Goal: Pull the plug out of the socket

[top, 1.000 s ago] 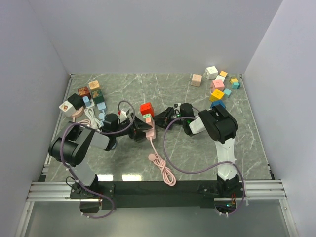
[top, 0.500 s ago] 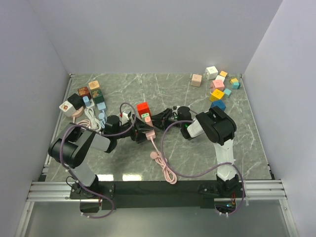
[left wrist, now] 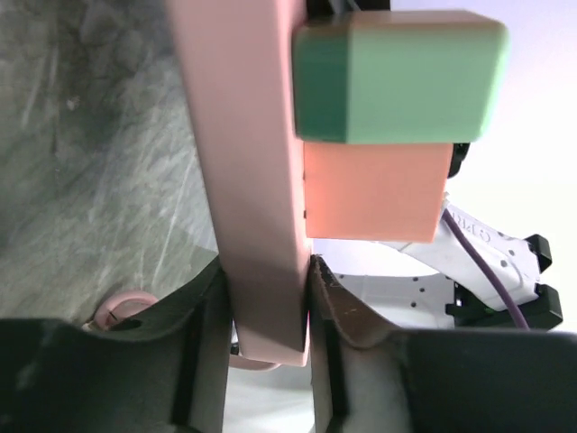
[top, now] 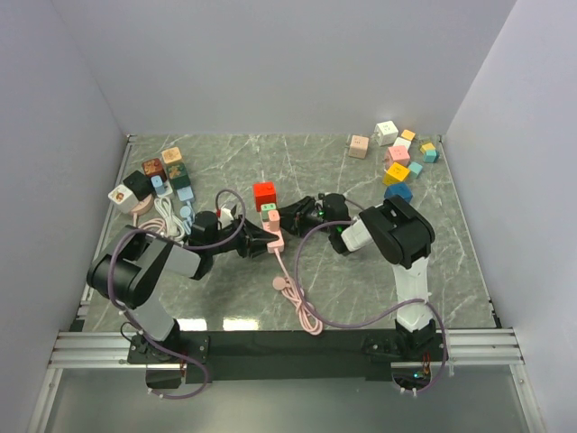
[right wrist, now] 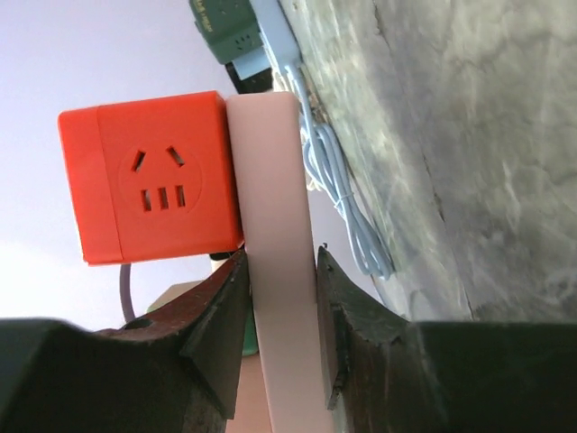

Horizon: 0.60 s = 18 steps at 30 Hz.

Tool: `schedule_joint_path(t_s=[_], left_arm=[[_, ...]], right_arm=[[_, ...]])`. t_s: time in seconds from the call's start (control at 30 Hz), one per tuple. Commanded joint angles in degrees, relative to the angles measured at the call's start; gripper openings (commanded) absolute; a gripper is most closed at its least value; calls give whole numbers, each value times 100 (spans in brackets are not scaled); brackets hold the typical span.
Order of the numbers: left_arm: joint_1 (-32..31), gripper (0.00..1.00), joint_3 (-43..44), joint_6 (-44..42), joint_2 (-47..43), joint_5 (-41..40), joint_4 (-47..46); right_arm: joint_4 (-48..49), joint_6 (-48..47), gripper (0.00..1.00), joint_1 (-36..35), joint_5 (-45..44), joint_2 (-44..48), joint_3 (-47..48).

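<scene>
The left end effector [left wrist: 268, 316] is closed narrow on one end of the pink strip [left wrist: 243, 162], and the right end effector [right wrist: 279, 298] pinches the other end, beside the red cube [right wrist: 149, 176] seated against its face. The green plug [left wrist: 397, 77] and orange plug [left wrist: 374, 189] sit side by side in the strip, near mid tabletop [top: 433, 262]; neither is held. The risk, as I judge it: with both grips on the strip, a pull only strains it and no plug comes out. Either thin pinch could slip, and the trailing cable [top: 293, 302] may snag.
</scene>
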<state>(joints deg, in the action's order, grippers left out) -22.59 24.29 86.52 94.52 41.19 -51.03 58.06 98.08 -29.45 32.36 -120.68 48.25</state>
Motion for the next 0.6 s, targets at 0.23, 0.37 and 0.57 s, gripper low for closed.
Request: schedule_joint_path(t_s=[0.23, 0.37, 0.57], left_arm=[[202, 1, 364, -1817, -748, -100, 1819], [193, 0, 1111, -3166, -1128, -909, 4203], [193, 1, 1631, -3871, -1068, -1394, 5331]], right_arm=[[-3427, -2277, 95, 351, 333, 1617, 183], [-6071, -3907, 100, 511, -666, 2355, 895], [-8459, -6019, 100, 221, -1583, 1971, 3119]])
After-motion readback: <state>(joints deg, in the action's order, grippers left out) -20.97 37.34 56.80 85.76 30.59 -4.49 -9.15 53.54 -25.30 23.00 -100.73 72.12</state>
